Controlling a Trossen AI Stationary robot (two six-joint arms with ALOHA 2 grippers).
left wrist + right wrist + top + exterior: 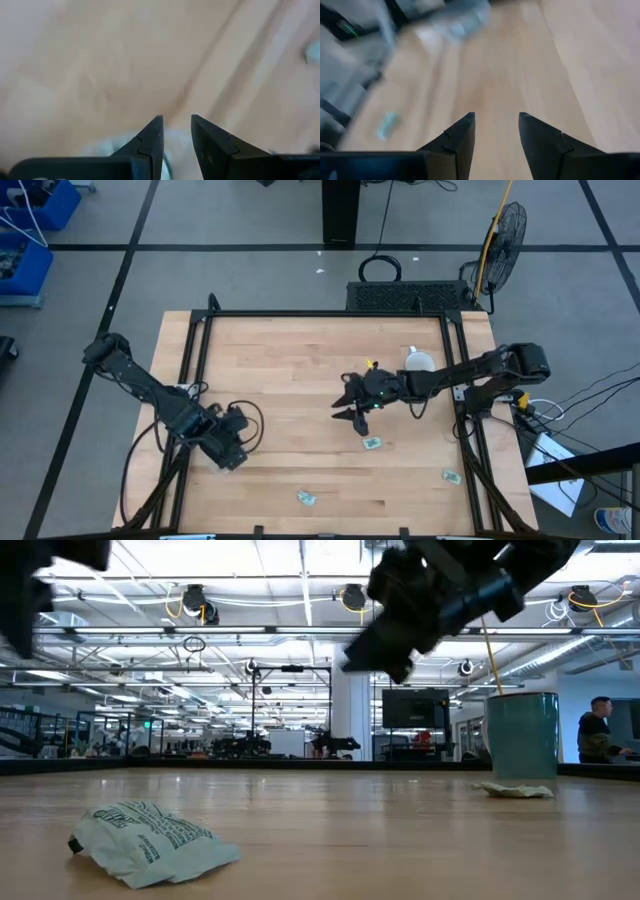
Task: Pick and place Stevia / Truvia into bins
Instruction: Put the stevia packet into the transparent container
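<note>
we see the right gripper (352, 408) hovering above mid-tabletop, its fingers (462, 131) spread with nothing between them. one green sachet (372, 443) lies just below those fingers, not touching; a second (451, 476) lies near the right edge and a third (306, 498) near the front edge (crumpled, as the low view shows). the left gripper (232, 460) moves quickly above the front-left tabletop (290, 360), fingers (150, 135) slightly apart and empty. a teal mug (521, 735) stands at the far right. beyond it, an open workspace with ceiling lights.
</note>
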